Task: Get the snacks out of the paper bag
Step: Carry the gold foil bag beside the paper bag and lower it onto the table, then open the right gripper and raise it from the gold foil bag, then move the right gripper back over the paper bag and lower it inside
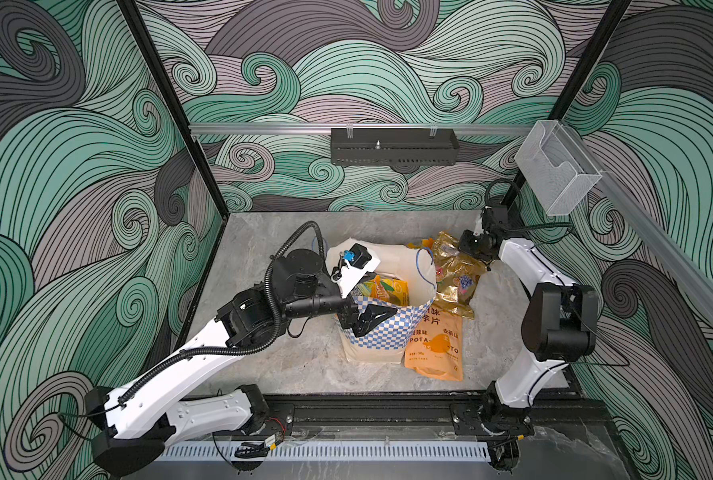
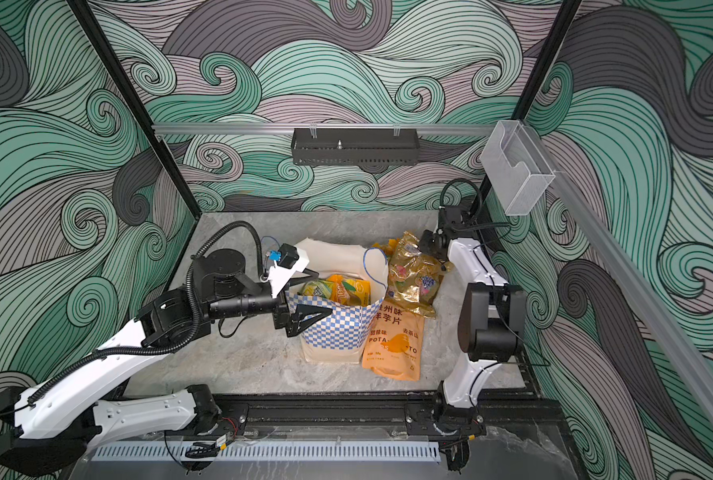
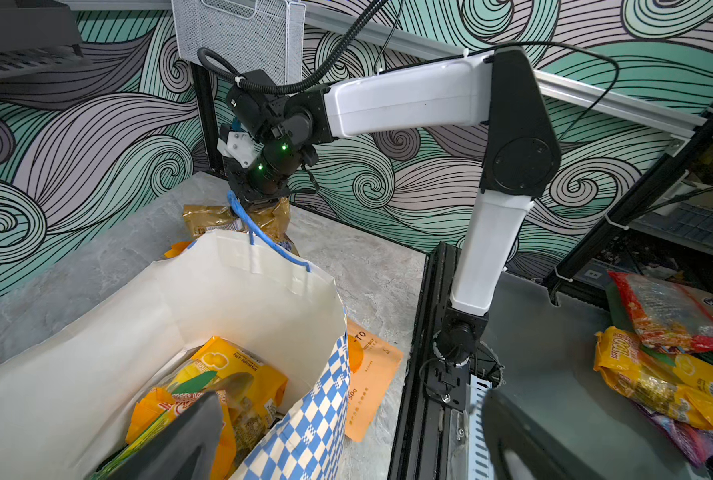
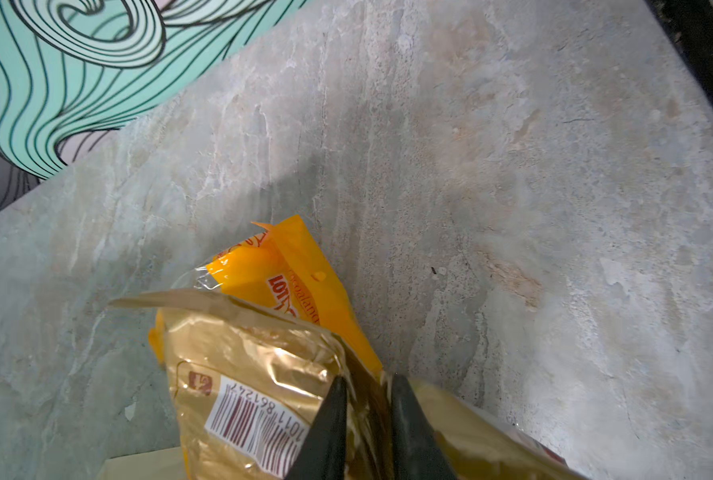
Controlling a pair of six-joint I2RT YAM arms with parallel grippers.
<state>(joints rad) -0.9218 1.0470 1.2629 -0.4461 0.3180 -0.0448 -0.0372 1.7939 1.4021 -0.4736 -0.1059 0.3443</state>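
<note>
Light, slippery snacks point(image 1: 388, 291): pinch a seam.
Spread left fingers point(image 1: 373, 316) straddle paper bag point(image 1: 392, 257) rim; right fingers point(image 4: 330, 432) flank golden packet point(image 4: 255, 365), grip unclear.

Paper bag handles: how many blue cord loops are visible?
2. One handle stands on the right wall of the paper bag, next to the snack pile. The other shows at the left wall, largely hidden behind the left arm.

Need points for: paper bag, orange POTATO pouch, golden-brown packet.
paper bag point(image 1: 392, 334): a top view, on the blue-and-white checkered band.
orange POTATO pouch point(image 1: 434, 361): a top view, on the lower printed face.
golden-brown packet point(image 4: 255, 357): right wrist view, on the foil above the barcode.
</note>
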